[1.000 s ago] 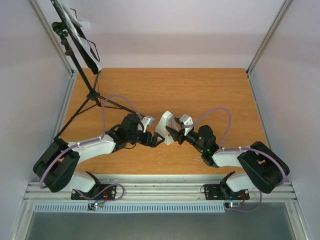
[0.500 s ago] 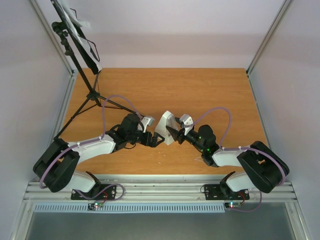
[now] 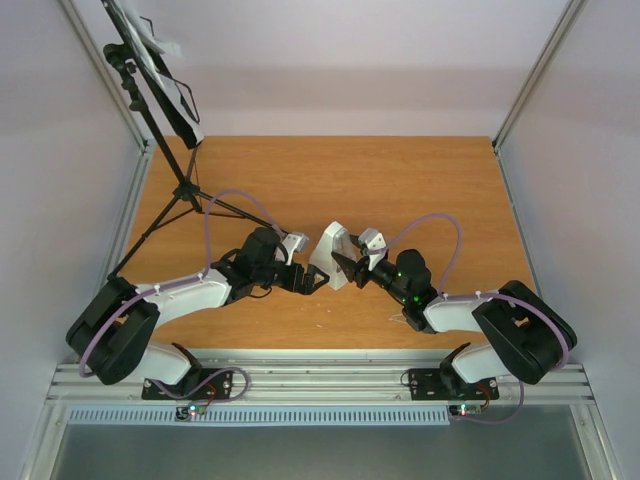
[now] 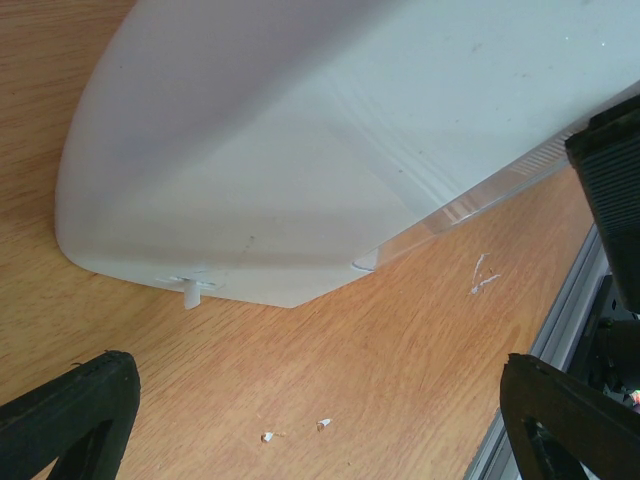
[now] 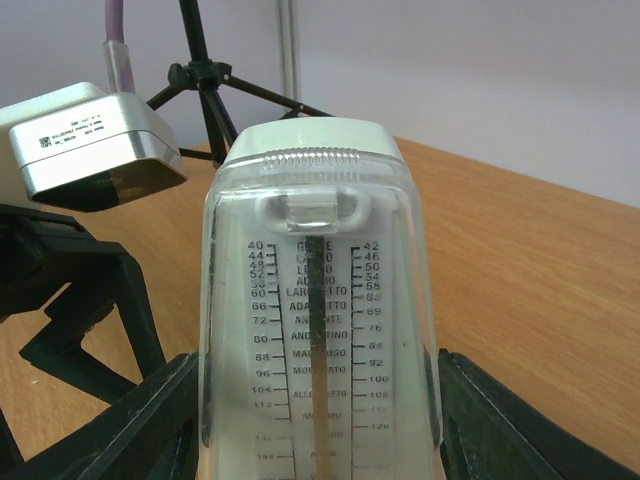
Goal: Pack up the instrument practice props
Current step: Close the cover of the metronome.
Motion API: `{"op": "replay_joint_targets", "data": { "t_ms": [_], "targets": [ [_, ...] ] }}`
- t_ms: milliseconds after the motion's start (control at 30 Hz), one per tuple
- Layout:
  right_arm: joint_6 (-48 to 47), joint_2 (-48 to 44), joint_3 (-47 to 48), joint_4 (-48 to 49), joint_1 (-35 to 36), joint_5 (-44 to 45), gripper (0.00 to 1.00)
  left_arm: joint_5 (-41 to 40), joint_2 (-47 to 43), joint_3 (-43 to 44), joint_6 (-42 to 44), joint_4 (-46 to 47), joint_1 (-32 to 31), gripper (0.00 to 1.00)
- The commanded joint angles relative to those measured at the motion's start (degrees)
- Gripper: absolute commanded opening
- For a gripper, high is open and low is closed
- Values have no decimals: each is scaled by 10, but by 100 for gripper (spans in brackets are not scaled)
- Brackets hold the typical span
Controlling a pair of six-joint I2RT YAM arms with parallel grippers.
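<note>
The music stand [image 3: 165, 88] runs off the top view's upper edge, its desk partly unseen; the sheet-music pages [image 3: 165, 47] on it are too small to read; the metronome [image 5: 315, 300] loses its base below the right wrist view, its lower scale figures blurred; the left wrist view crops its upper part.

A wooden tabletop [image 3: 400, 180] is enclosed on three sides by plain pale walls [image 3: 350, 60], with aluminium posts [image 3: 540, 70] set at the far corners; a slotted aluminium rail [image 3: 330, 378] is fixed along the near edge, and everything is lit softly and evenly
</note>
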Motion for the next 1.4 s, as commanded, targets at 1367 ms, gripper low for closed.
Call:
{"op": "replay_joint_targets", "data": {
  "t_ms": [1367],
  "targets": [
    [61, -187, 6, -221, -4, -11, 98, -101, -155, -42, -4, 9, -2, 99]
  ]
}}
